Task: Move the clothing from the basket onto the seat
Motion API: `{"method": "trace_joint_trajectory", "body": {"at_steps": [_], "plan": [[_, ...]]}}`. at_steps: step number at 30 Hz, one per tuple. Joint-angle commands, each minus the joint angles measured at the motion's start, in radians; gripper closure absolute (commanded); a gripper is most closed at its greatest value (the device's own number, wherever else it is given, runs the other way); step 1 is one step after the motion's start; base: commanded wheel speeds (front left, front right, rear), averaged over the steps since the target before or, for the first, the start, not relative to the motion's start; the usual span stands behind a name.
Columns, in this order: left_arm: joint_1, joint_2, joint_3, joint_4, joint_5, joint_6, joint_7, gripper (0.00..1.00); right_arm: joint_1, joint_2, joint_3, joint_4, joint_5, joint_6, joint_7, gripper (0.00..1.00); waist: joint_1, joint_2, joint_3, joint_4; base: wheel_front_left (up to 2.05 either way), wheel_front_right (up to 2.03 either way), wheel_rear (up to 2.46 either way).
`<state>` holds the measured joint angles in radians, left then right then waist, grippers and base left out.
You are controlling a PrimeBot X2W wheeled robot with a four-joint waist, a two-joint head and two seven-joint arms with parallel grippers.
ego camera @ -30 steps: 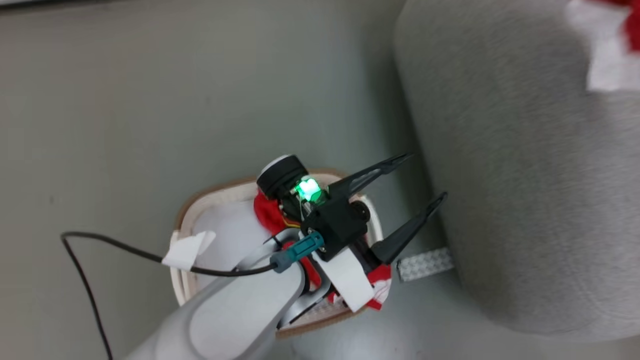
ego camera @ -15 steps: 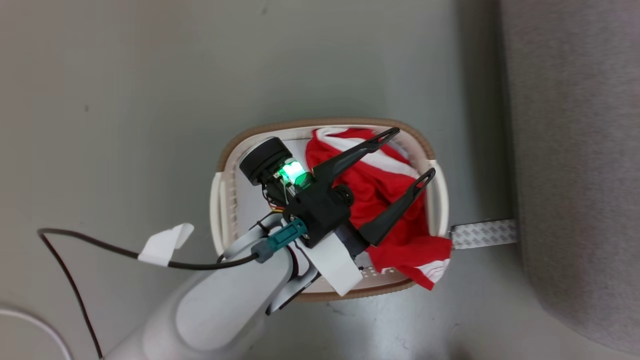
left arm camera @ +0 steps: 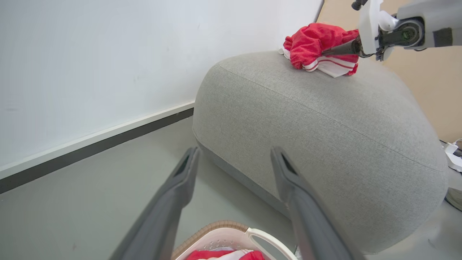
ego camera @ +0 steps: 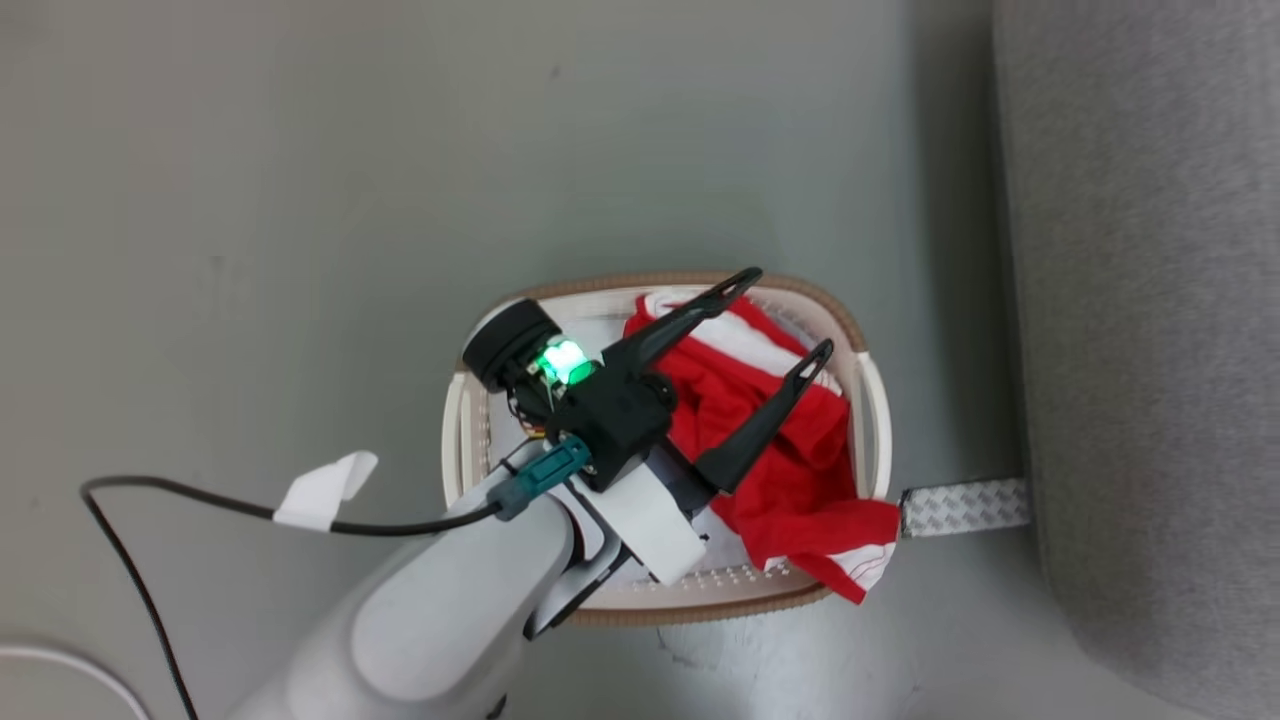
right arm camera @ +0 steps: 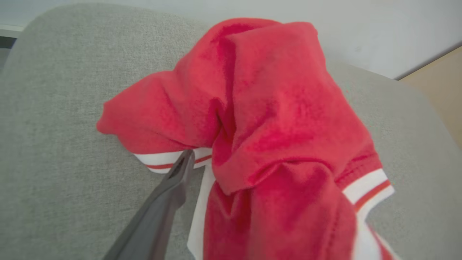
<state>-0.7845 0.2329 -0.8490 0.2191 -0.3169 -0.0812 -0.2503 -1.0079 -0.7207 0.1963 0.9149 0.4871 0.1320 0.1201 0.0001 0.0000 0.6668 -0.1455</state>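
Your left tool [ego camera: 786, 312] hangs over the laundry basket [ego camera: 462, 450] with its two dark fingers spread wide and nothing between them. Below those fingers a red garment [ego camera: 800, 480] with white stripes lies crumpled in the right half of the basket. One corner of it, with a white striped hem, spills over the rim on the side towards the sofa [ego camera: 1150, 300]. From the head view you cannot tell whether the fingertips touch the cloth or stand just above it. In the left wrist view they point past the basket's rim towards the sofa's rounded side.

The basket stands on the grey floor [ego camera: 300, 200] near the sofa but apart from it. A patterned metal strip [ego camera: 965, 507] lies on the floor between them. A black cable [ego camera: 200, 500] with a white tag [ego camera: 325, 488] runs from the left wrist out over the floor.

A second red garment [right arm camera: 270, 108] sits bunched in a heap on top of the sofa, close to the white wall [left arm camera: 90, 54]. Your right tool [left arm camera: 337, 50] reaches into that heap. In the right wrist view one finger [right arm camera: 169, 187] lies along the sofa fabric with its tip at the white hem. The cloth hides the other finger, but this tool is open and no longer grips the garment.
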Motion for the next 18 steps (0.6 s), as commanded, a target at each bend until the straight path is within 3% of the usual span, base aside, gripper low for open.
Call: {"method": "trace_joint_trajectory", "body": {"at_steps": [1, 7, 18], "plan": [[0.021, 0.000, 0.004, 0.011, -0.010, 0.006, -0.006, 0.00, 0.014, 0.002, 0.014, -0.003, 0.013, -0.003, 0.011, 0.00, -0.0001, 0.0000, -0.052, -0.016, 0.00, 0.00, 0.00], [0.100, -0.007, 0.028, 0.053, -0.052, 0.026, -0.015, 0.00, 0.116, -0.026, 0.113, -0.080, 0.084, -0.003, 0.098, 0.00, -0.0001, 0.0000, -0.231, -0.051, 0.00, 0.00, 0.00], [0.241, -0.018, 0.135, 0.044, -0.091, 0.072, -0.014, 0.00, 0.257, -0.115, 0.161, -0.381, 0.125, -0.003, 0.043, 0.00, -0.0001, 0.0000, -0.498, -0.052, 0.00, 0.00, 0.00]]}}
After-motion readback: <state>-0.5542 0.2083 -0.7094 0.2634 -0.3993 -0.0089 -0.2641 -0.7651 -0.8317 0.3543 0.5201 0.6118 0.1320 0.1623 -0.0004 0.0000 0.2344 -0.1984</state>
